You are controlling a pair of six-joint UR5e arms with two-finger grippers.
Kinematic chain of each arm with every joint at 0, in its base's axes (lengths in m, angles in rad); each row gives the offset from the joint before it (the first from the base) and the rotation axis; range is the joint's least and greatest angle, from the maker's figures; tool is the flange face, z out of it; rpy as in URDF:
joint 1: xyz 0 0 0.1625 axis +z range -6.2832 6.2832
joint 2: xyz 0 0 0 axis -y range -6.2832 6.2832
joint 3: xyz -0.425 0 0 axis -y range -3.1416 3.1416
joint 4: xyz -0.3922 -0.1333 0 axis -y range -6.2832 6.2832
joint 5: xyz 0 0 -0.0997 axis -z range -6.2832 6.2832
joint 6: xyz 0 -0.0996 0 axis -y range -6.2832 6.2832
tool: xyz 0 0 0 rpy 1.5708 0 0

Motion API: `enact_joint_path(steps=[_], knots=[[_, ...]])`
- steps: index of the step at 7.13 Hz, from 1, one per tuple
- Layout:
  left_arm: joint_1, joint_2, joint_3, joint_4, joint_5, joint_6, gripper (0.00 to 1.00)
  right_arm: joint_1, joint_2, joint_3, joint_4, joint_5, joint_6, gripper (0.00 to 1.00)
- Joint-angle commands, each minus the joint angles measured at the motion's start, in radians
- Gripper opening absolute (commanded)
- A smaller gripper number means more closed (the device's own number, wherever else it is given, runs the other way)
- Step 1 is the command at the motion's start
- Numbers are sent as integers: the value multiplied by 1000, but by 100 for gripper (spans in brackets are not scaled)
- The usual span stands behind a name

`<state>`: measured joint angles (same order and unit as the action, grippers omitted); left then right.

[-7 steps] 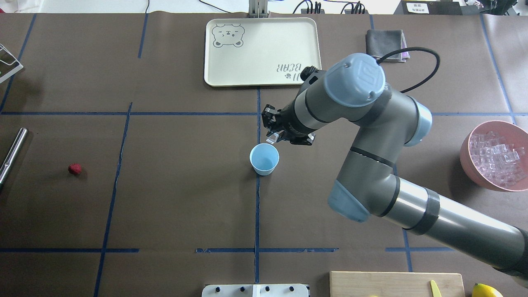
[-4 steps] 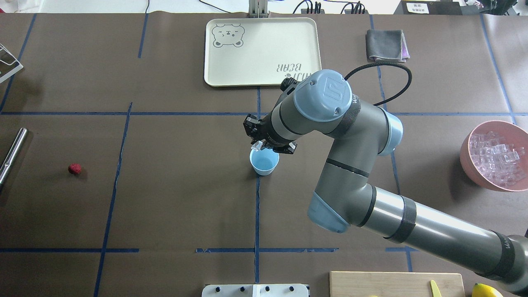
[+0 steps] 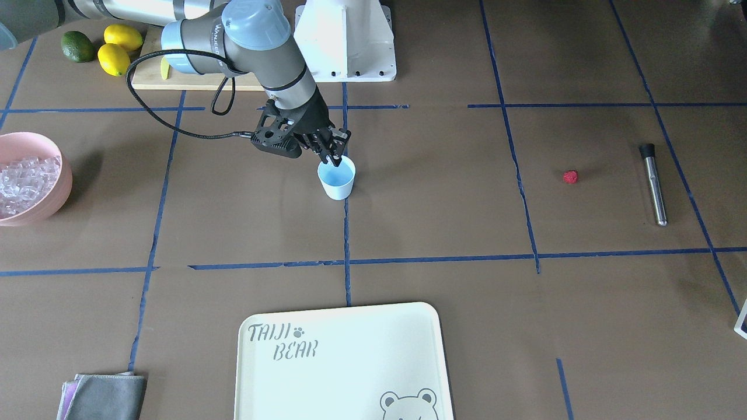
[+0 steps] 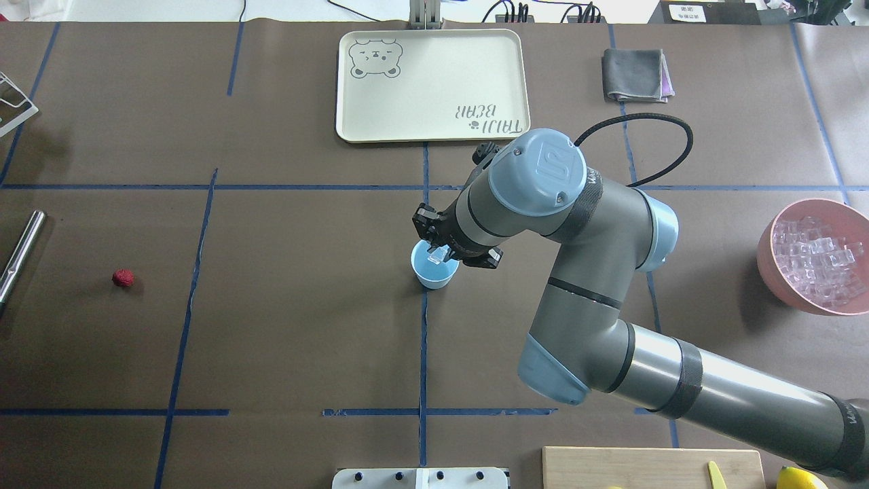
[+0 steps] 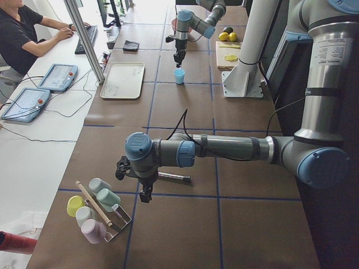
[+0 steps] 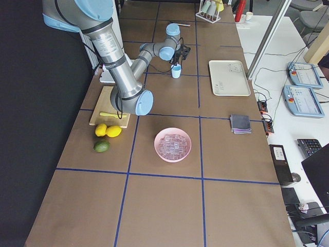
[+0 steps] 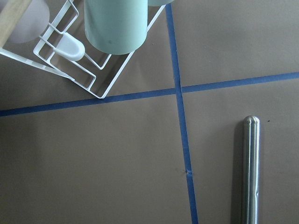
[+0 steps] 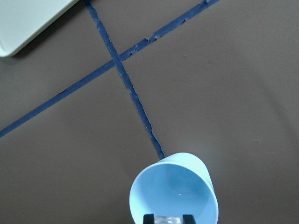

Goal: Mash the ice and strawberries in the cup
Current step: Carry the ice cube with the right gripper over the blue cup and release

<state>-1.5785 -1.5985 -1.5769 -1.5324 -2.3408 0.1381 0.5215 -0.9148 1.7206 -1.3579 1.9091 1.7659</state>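
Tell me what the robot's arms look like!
The right arm and left arm are round silver-grey tubes with pale-blue joint caps. A black cable loops off the right one, whose cap bears a logo. The right gripper and left gripper are black.

Robotics lab: taped table [image 5: 179, 106], operator [image 5: 22, 28], teach pendants [image 5: 58, 77].

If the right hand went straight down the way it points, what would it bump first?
Probably the cup: the right hand points down over its open mouth, so the ice cube it grips would touch the empty bottom first.
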Motion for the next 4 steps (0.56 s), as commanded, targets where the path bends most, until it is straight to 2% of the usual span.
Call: enact_joint_path(steps=[1, 4], knots=[[0, 0, 0, 0, 0, 0, 100, -5, 1, -1, -3, -4, 0, 74], [0, 2, 0, 0, 0, 1, 100, 5, -22, 10, -4, 5, -9, 75]])
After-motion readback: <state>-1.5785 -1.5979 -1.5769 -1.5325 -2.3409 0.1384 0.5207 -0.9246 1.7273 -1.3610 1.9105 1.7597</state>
